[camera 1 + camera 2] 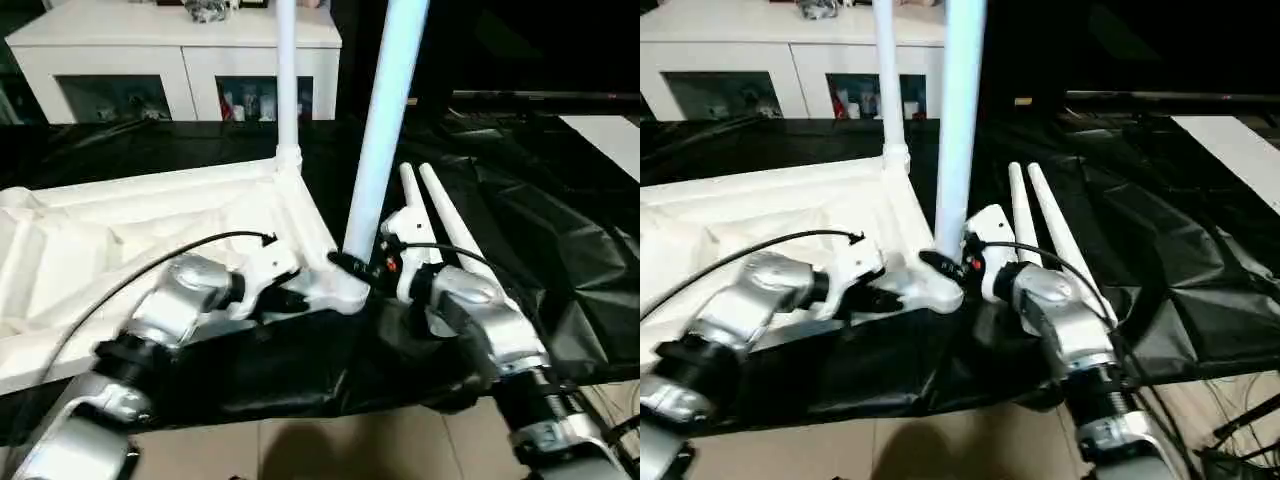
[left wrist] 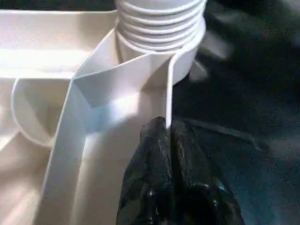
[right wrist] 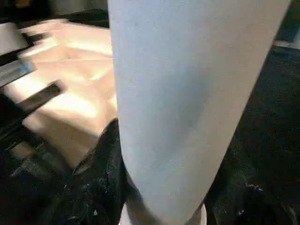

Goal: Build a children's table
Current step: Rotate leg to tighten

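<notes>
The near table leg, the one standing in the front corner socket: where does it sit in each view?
Left eye view: near leg rises centre-right, tilted, from the tabletop corner.
Right eye view: near leg at centre.
Left wrist view: its ribbed base at the upper middle.
Right wrist view: near leg across the middle.
Shared landmark: the front corner socket.

The tabletop [image 1: 120,240] lies underside up on the left of the bench [image 1: 560,250], with one leg [image 1: 286,80] upright in its far right corner socket and another leg [image 1: 385,130] standing in the near right socket. Two loose legs [image 1: 440,215] lie side by side just right of that corner. A cabinet [image 1: 180,60] stands behind the bench.
</notes>
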{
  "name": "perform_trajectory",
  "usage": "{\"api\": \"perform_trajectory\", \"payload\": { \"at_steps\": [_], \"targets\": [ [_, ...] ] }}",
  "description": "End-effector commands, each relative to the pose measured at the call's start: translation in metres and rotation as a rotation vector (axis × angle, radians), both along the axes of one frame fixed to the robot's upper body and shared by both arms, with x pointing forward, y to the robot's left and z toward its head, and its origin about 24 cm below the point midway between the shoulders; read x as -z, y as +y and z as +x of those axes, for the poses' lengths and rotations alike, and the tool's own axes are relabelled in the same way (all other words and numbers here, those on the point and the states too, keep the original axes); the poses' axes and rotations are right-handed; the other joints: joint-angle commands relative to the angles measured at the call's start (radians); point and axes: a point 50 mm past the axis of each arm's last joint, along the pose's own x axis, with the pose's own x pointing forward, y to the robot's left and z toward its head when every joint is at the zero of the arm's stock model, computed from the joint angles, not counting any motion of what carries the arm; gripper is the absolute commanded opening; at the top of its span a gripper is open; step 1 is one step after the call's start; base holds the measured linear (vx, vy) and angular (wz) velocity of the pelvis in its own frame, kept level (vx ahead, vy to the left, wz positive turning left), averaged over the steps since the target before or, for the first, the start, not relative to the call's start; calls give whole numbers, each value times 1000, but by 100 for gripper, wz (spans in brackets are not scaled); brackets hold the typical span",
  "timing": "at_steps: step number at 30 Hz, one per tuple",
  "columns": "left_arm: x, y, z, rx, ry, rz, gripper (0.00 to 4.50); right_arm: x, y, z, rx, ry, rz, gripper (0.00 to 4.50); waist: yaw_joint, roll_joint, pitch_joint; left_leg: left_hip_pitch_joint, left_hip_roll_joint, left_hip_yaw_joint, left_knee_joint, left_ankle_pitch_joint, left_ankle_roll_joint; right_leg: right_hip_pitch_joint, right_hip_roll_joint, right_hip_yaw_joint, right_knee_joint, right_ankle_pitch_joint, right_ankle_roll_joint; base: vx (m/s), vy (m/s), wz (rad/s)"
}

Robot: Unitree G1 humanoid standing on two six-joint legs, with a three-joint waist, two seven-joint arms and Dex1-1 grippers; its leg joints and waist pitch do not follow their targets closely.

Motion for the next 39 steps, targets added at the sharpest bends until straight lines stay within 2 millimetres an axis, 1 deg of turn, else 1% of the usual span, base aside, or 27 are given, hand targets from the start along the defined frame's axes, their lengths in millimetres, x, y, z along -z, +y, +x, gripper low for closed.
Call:
{"api": "perform_trajectory", "payload": {
  "at_steps": [1, 3, 4, 5, 6, 7, 8, 9, 10, 11, 12, 13, 17, 20, 21, 22, 23, 24, 25, 26, 27, 28, 30, 31, 33, 36, 39],
  "targets": [
    [14, 1, 4, -163, 34, 50, 0, 45, -12, -7, 147, 193, -93, 185, -24, 20, -23, 37, 53, -64, -110, -789, -78, 8, -45, -10, -113, -680, -62, -47, 59, -13],
    [15, -5, 5, -193, 36, 49, 0, 46, -10, -5, 174, 203, -90, 185, -24, 38, -16, 26, 73, -66, -161, -918, -100, 39, -23, -30, -73, -524, -88, -47, 57, -10],
    [15, -11, 6, -215, 37, 42, 0, 47, -8, -3, 203, 214, -91, 185, -7, 42, -15, -8, 90, -52, -215, -956, -103, 78, -13, -16, 20, -372, -114, -91, 27, 5],
    [14, -22, 8, -242, 42, 30, 0, 50, -7, 1, 251, 237, -98, 185, 9, 37, -17, -18, 93, -32, -233, -956, -97, 85, -8, -7, 59, -321, -123, -91, 27, 5],
    [14, -22, 8, -242, 42, 30, 0, 50, -7, 1, 251, 237, -98, 185, 25, 4, -20, 19, 65, 5, -204, -827, -79, 42, -17, 34, 21, -462, -103, -73, -36, 18],
    [13, -28, 8, -253, 45, 21, 0, 51, -6, 3, 272, 246, -103, 185, 21, -36, -5, 178, -12, -4, 71, -542, -57, -126, -119, 28, -220, -1002, -44, 85, -73, 17],
    [13, -31, 8, -258, 47, 17, 0, 53, -6, 5, 304, 265, -107, 185, 11, -34, 7, 159, -18, -24, 109, -378, -21, -119, -158, 53, -239, -1121, -50, 85, -73, 17],
    [12, -42, 8, -252, 47, 12, 0, 55, -4, 8, 340, 286, -114, 185, 11, -14, -3, 3, 11, -77, 26, -242, -8, 73, -180, 40, -140, -991, -43, 178, 19, -44],
    [11, -53, 8, -250, 39, 16, 0, 56, -1, 11, 366, 298, -122, 185, 2, -6, -13, 25, 30, -74, -59, -423, -31, 49, -78, -18, -111, -771, -22, 53, 103, -47],
    [11, -58, 9, -251, 32, 21, 0, 57, 1, 13, 379, 304, -123, 185, -8, 11, -35, 49, 39, -82, -67, -495, -34, 46, -65, -32, -90, -617, -45, 53, 103, -47],
    [11, -58, 9, -253, 29, 24, 0, 56, 2, 13, 381, 305, -122, 185, -16, 32, -27, 66, 51, -81, -88, -613, -26, 42, -52, -30, -88, -421, -92, -52, 57, 13],
    [12, -57, 10, -262, 23, 33, 0, 56, 3, 14, 383, 307, -119, 185, -21, 32, -21, 69, 55, -77, -102, -667, -17, 43, -49, -28, -87, -329, -132, -40, 9, 19],
    [13, -46, 13, -289, 7, 60, 0, 54, 8, 16, 383, 311, -105, 185, -37, 23, -13, 72, 47, -74, -108, -748, -21, 46, -58, -45, -107, -470, -88, -10, 2, 5],
    [13, -39, 14, -300, -1, 72, 0, 55, 9, 17, 376, 306, -110, 185, -40, 36, -1, 65, 62, -73, -141, -854, -26, 60, -43, -69, -91, -525, -45, 0, 0, 0],
    [13, -37, 15, -308, -4, 77, 0, 55, 9, 17, 377, 304, -113, 185, -12, 46, -5, 4, 100, -67, -210, -926, -25, 123, -28, -43, 57, -367, -69, -22, -52, 8],
    [13, -36, 15, -315, -7, 81, 0, 55, 9, 18, 377, 301, -115, 185, 34, 26, -7, 18, 112, -39, -230, -908, 2, 97, -28, 22, 102, -237, -67, 10, -111, 30],
    [13, -35, 16, -320, -9, 83, 0, 55, 9, 18, 378, 301, -114, 185, 32, -8, -11, 88, 67, -20, -166, -800, -6, 28, -39, 52, 22, -410, -57, 10, -111, 30],
    [13, -34, 16, -322, -9, 83, 0, 55, 9, 18, 379, 301, -114, 185, 30, -31, -10, 153, -15, -16, 24, -469, -4, -70, -100, 57, -152, -953, -24, 99, -191, 23],
    [13, -34, 17, -326, -11, 82, 0, 55, 9, 19, 379, 299, -114, 185, 44, -40, -25, 53, 10, -49, -7, -223, 24, 28, -149, 103, -131, -988, -33, 133, -132, -25],
    [13, -33, 17, -327, -13, 82, 0, 55, 9, 19, 380, 298, -114, 185, 55, -41, -33, 12, 17, -57, -45, -143, 14, 63, -127, 84, -99, -868, -32, 133, -132, -25],
    [12, -33, 17, -327, -15, 82, 0, 54, 8, 19, 380, 296, -115, 185, 58, -24, -41, 17, 35, -54, -87, -93, -15, 46, -76, 62, -66, -553, -70, 92, -42, -30],
    [13, -33, 17, -323, -19, 80, 0, 53, 8, 20, 373, 283, -123, 185, 57, -18, -44, 28, 39, -48, -92, -139, -12, 41, -56, 56, -48, -366, -116, 0, 0, 0],
    [13, -32, 17, -317, -20, 77, 0, 53, 8, 21, 370, 269, -140, 185, 50, -13, -37, 51, 35, -32, -90, -355, -22, 11, -46, 61, -69, -522, -148, 0, 0, 0],
    [13, -32, 17, -314, -21, 76, 0, 52, 8, 21, 363, 261, -144, 185, 44, -11, -40, 46, 37, -37, -96, -405, -33, 14, -48, 57, -73, -574, -145, 0, 0, 0],
    [13, -32, 17, -310, -23, 74, 0, 51, 8, 22, 351, 252, -144, 185, 40, -11, -48, 30, 41, -42, -106, -373, -39, 29, -48, 53, -70, -503, -136, 0, 0, 0],
    [12, -32, 17, -303, -26, 66, 0, 49, 9, 23, 328, 236, -143, 185, 29, -11, -50, 23, 45, -36, -106, -332, -31, 32, -44, 53, -64, -372, -175, 0, 0, 0],
    [12, -31, 17, -299, -27, 63, 0, 48, 9, 23, 319, 228, -147, 185, 25, -11, -50, 23, 44, -33, -105, -350, -33, 30, -44, 54, -66, -380, -187, 0, 0, 0]
  ]
}}
